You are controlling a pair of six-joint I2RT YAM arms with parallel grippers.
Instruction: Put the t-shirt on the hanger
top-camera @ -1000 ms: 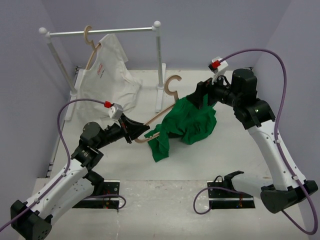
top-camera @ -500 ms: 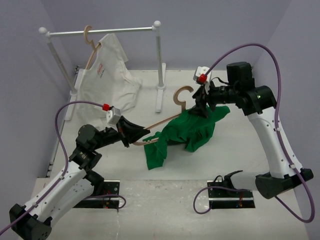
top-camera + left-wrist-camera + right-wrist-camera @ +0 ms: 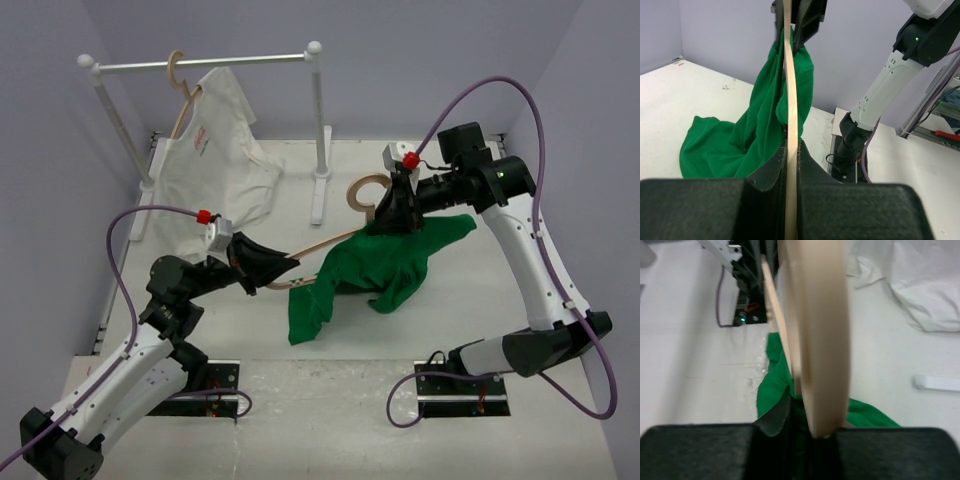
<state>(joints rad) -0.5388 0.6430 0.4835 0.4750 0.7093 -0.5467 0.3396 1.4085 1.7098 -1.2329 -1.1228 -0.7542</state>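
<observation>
**Spotter:** Talk me through it. Where's the t-shirt?

**Me:** The green t-shirt [image 3: 395, 265] is bunched along the hanger [image 3: 791, 90]. It's gathered up near the hook [image 3: 815, 330] and sags off the bar, with its low end pooled on the white surface [image 3: 480, 330]. I'd call it slung over rather than properly shouldered.

**Spotter:** And your claws?

**Me:** The left claw [image 3: 285, 267] is pinching the tip of one hanger arm, pressed tight on the wood. In my wrist view the bar runs straight out of it. The right claw [image 3: 388, 222] is up at the neck under the hook, one finger on each side of the wood, and there's green cloth in there too. I can't tell from here whether it has bitten down or only straddles the wood.

**Spotter:** How will the stuff behave?

**Me:** The hanger is stiff, smooth pale wood, a thin curved bar, and light, I reckon. It'll pivot in a tip pinch if I lean on it, so the neck is the steadier hold. The shirt is a soft, limp, matte knit with folds everywhere. I expect it to slide on that smooth wood and drag wherever it touches the surface. I'd take it by the collar or a shoulder seam, one layer only, never a bunched handful.

**Spotter:** Biggest worry?

**Me:** Trapping cloth and wood in the same pinch, then tugging the shirt right off.
</observation>
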